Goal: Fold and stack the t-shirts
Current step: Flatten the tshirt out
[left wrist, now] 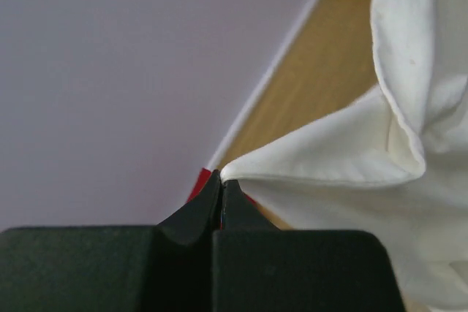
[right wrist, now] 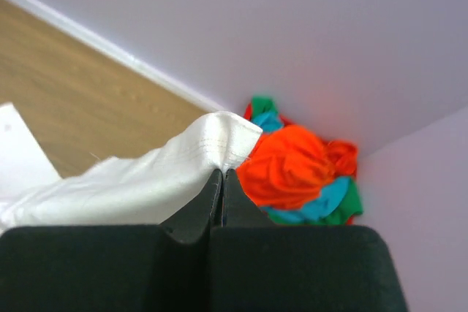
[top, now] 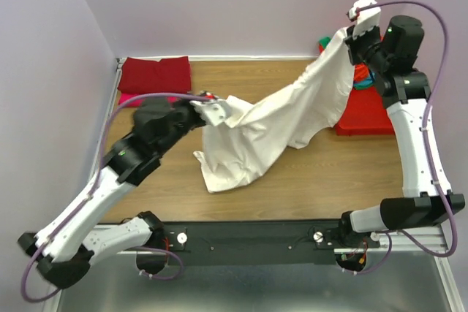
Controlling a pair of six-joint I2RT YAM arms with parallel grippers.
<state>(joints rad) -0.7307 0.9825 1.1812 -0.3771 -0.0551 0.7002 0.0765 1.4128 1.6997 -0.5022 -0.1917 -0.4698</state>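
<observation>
Left fingers [left wrist: 219,199], closed, pinch an edge of the cream-white t-shirt [top: 285,118] at centre-left of the overhead frame. Right fingers [right wrist: 222,184], closed, clamp another edge, raised at upper right. Cloth spans between them, its lower part sagging onto the desk [top: 329,173]. Dark red shirt [top: 155,74] lies folded, upper left; orange-teal-green bundle [right wrist: 292,169] — upper right corner.

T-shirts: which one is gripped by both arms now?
The cream-white t-shirt, pinched by the left fingers and right fingers and stretched between them. The dark red t-shirt lies folded; the orange t-shirt sits bunched.
</observation>
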